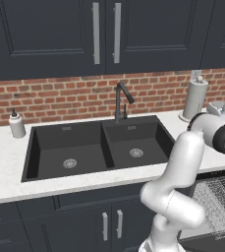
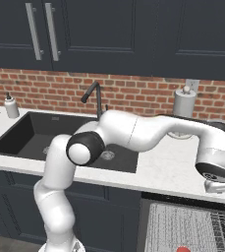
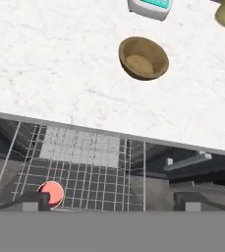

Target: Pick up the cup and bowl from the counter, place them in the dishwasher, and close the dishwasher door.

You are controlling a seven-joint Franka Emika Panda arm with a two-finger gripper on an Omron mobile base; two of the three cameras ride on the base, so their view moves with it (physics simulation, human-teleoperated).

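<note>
The gripper (image 3: 111, 199) is seen in the hand view with its two finger tips spread wide and nothing held between them. Just beside the left tip, a red cup (image 3: 51, 193) already lies on the grey wire rack of the dishwasher (image 3: 84, 167). Ahead of the gripper and slightly to the right, the brown bowl (image 3: 143, 57) rests upright on the white counter (image 3: 50, 64), well apart from the tips. The bowl step is judged to be in hand; next, the hand must be brought over the bowl's rim and lowered.
</note>
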